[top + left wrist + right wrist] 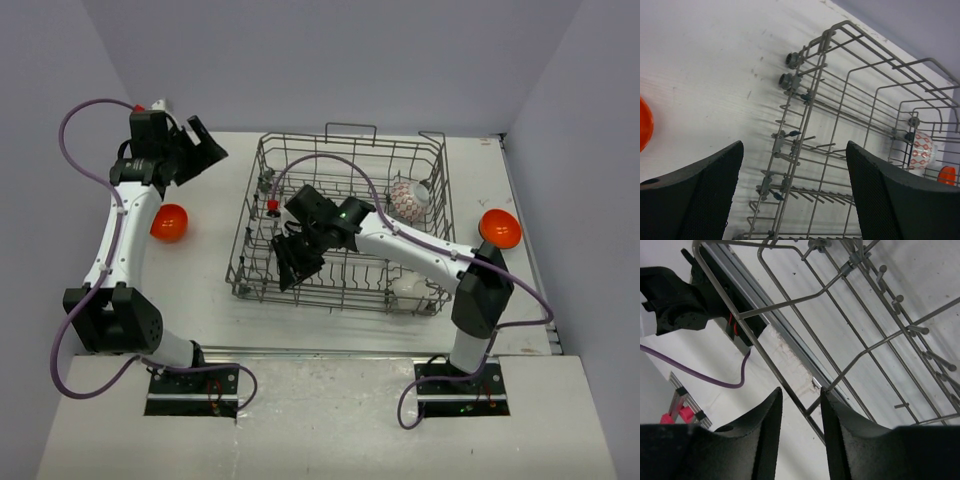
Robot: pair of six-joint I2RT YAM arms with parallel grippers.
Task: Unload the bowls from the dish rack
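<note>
Partly done. Out on the bench (200, 290): one orange bowl (169, 222) left of the dish rack (350, 136), a second orange bowl (499, 229) right of it. Left to unload: patterned bowl (410, 200) far right, white bowl (410, 288) near-right corner, both hemmed by tines. Left fingers (203, 143) wide open, empty; right fingers (298, 262) slightly parted inside the rack's near-left end, gripping no bowl.

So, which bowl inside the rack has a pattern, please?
The bowl in the rack's far right corner, red on white; the near-corner bowl is plain white.
</note>
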